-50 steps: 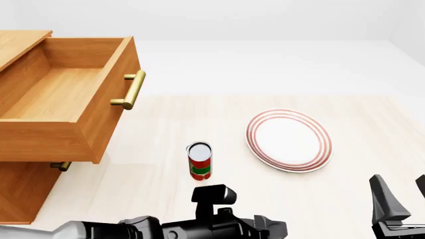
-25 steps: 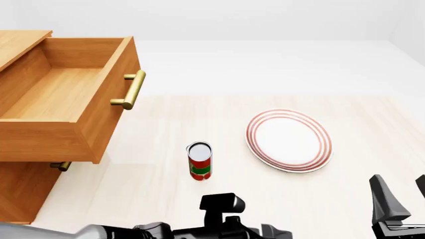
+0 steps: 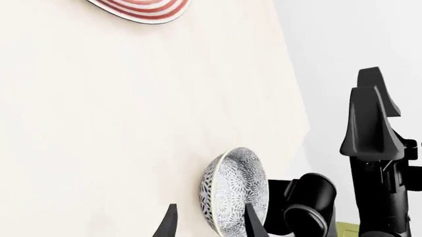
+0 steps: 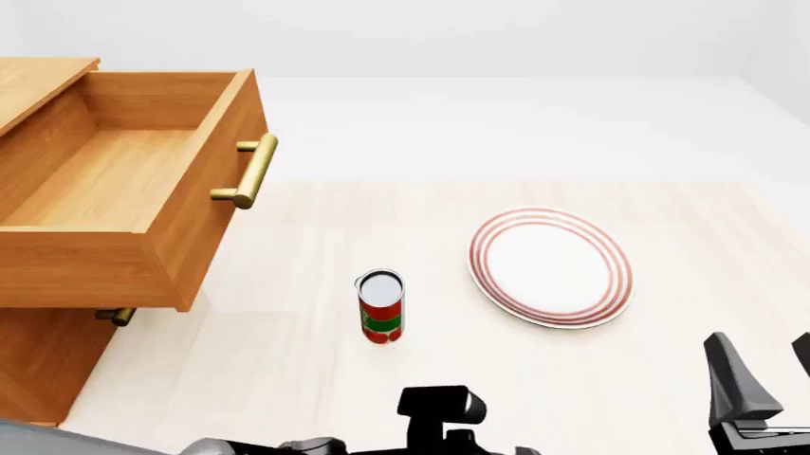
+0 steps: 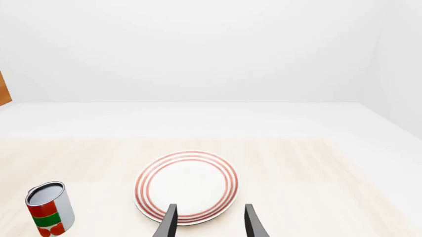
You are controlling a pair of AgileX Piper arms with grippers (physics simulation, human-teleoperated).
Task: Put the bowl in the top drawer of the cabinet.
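In the left wrist view our left claw (image 3: 207,226) shows two dark fingertips set apart, open, with the bowl (image 3: 234,190) just ahead of them; one fingertip overlaps the bowl's rim in that picture, but we cannot tell whether it touches. The bowl, white with a dense grey-blue floral pattern, sits on the pale table (image 3: 118,123) close to its near edge, out of the front view's frame. Beyond it in the same view we see the black body of the right arm (image 3: 376,163) standing upright.

Our right claw (image 5: 207,222) also holds its fingertips apart, gripping nothing, and hangs over the table just near of the plate (image 5: 187,186). In the front view that claw's dark fingers rise at the near right corner (image 4: 760,393), while only part of the left arm (image 4: 437,417) shows at the near edge.

The plate, white with red rings, lies flat right of centre. The can (image 4: 381,306) stands upright to its left, apart from it. At the far left, the cabinet (image 4: 38,360) has its top drawer (image 4: 114,180) pulled out, its brass handle (image 4: 249,171) facing right
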